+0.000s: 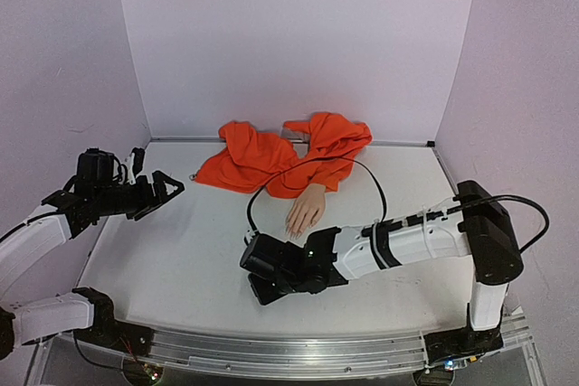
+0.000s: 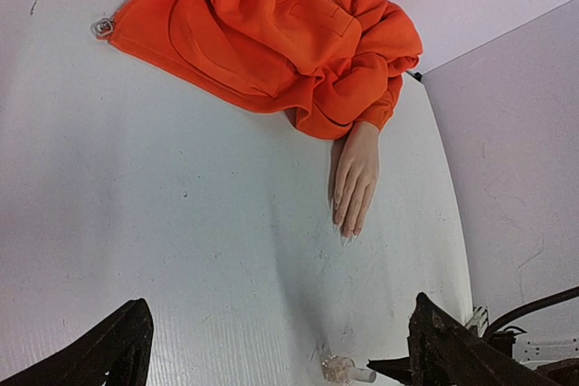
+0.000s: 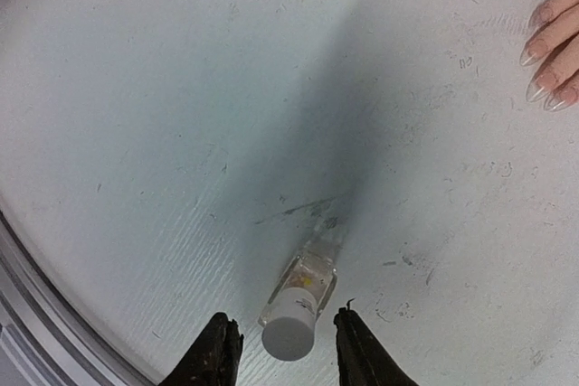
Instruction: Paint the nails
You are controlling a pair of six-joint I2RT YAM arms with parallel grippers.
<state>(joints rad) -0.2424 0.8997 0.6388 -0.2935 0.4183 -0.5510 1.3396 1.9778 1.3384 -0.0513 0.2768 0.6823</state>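
While I am hovering my right hand (image 3: 285,318) low over the bench (image 3: 136,88), its two dark fingers are standing apart on either side of the white cap of the small bottle (image 3: 303,287), touching nothing and holding nothing. My left hand (image 2: 280,354) is hanging wide open and empty, well off to its own side. The nails (image 3: 540,53) are lying near the bottle, at the tips of the mannequin hand (image 1: 306,210), which is resting flat on the bench with its wrist running into the crumpled orange sleeve (image 1: 271,158).

I am judging the bottle to be the chief risk. It is standing upright, a clear glass body with a smooth cylindrical cap. A finger meeting it off centre is likely to be tipping it over or squirting it out across the slick, faintly ribbed white surface. Glass and hard plastic are offering little grip. The nails are looking long, pale, glossy and pointed. The flesh-coloured fingers are seeming rigid, while the fabric is sitting soft and loose, so a stray nudge is probably shifting the whole limb.
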